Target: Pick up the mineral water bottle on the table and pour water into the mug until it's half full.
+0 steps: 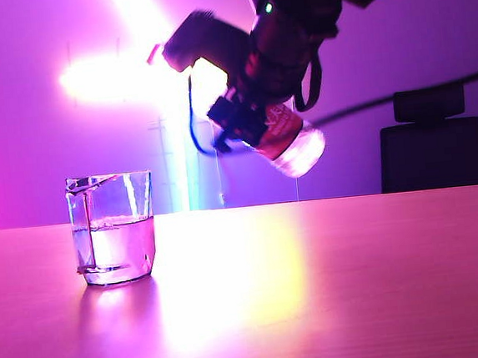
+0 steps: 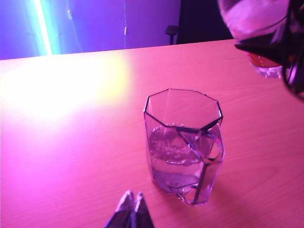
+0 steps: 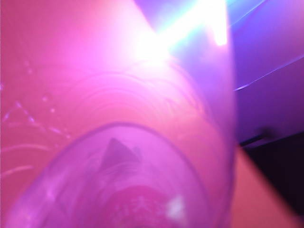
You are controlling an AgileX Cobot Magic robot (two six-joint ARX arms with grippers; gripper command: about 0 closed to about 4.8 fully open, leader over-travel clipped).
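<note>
The right gripper (image 1: 246,120) is clamped on the bottle (image 1: 290,141), holding it tilted in the air, above and to the side of the mug (image 1: 112,229) on the counter (image 1: 316,289). The mug looks about half full, so the pouring seems done; setting the bottle down is likely what remains. The left gripper (image 2: 131,209) has its tips together, well short of the mug. The bottle's neck is hidden behind the gripper, and the right wrist view is a blur of plastic.

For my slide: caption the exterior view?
Right gripper holds the mineral water bottle tilted above the table, beside the half-filled mug.
</note>
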